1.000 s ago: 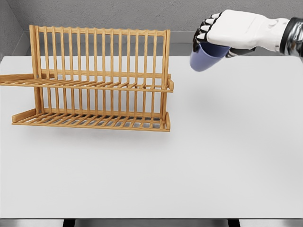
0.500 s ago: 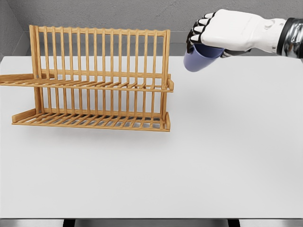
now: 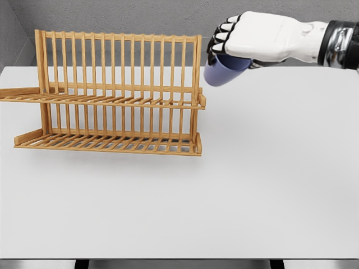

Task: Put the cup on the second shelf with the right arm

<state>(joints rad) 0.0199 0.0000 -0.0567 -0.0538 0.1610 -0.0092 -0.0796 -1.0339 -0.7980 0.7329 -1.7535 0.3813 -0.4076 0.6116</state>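
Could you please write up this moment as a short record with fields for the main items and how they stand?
surface: white table
rack: wooden dish rack, two slatted shelves, nothing on either
cup: blue cup, tilted, in the air just right of the rack's top right corner
right robot hand: shut on the cup from above
left robot hand: not in view
task status: cup not yet on a shelf

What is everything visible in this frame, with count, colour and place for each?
dish rack: one, light wood, two slatted shelves, standing on the left half of the table.
cup: one, blue-violet, tilted, held in the air just right of the rack's top right corner.
table: one, white, filling most of the view.
wall: grey, behind the table.
right hand: one, white with dark finger joints, upper right, closed around the cup.
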